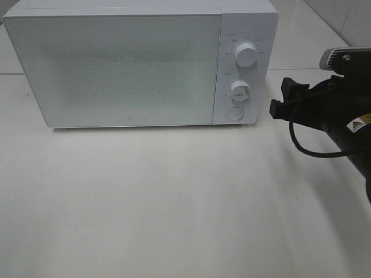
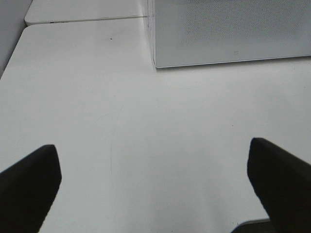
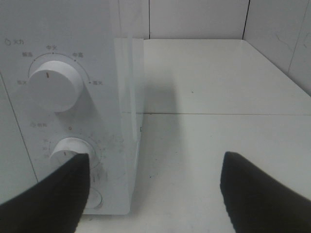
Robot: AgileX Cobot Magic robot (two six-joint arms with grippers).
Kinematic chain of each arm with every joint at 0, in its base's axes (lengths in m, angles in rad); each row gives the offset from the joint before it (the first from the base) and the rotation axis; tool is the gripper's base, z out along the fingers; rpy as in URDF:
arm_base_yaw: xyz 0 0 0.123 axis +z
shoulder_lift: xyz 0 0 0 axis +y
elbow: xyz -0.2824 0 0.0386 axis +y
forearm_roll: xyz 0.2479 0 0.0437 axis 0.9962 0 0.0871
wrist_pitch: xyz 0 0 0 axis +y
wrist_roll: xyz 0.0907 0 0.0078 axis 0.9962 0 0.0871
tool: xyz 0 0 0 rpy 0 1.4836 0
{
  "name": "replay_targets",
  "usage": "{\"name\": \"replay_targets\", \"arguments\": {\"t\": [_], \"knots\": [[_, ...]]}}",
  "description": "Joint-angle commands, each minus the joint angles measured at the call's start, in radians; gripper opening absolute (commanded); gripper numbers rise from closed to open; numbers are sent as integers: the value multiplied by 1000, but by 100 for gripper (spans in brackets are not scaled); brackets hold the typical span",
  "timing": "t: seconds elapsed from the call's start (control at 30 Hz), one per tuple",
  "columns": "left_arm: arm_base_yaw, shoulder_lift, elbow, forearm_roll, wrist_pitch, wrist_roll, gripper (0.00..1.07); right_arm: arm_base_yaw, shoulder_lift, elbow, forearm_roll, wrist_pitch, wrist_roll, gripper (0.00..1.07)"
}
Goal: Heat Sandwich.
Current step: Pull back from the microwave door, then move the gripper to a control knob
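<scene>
With the sandwich out of sight, perhaps behind the closed microwave door [image 1: 116,66], the right gripper [image 1: 282,97], fingers spread just right of the lower knob [image 1: 239,91], should centre squarely before closing and twisting; the left gripper [image 2: 153,148] hovers spread.

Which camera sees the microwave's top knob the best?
The right wrist view: the top knob is close, its marks clear. Exterior high shows it small. Left wrist shows only the microwave door.
</scene>
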Motion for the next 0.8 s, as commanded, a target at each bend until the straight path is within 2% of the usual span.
{"name": "replay_targets", "arguments": {"t": [0.03, 0.17, 0.3, 0.8], "knots": [[2, -26, 4, -9, -5, -3, 99, 20, 16, -17, 18, -38, -10, 73], [2, -26, 4, -9, -5, -3, 99, 80, 84, -76, 41, -46, -56, 79], [2, -26, 4, -9, -5, -3, 99, 98, 116, -111, 43, -38, -61, 83], [2, -26, 4, -9, -5, -3, 99, 105, 287, -275, 43, -31, -24, 80]]}}
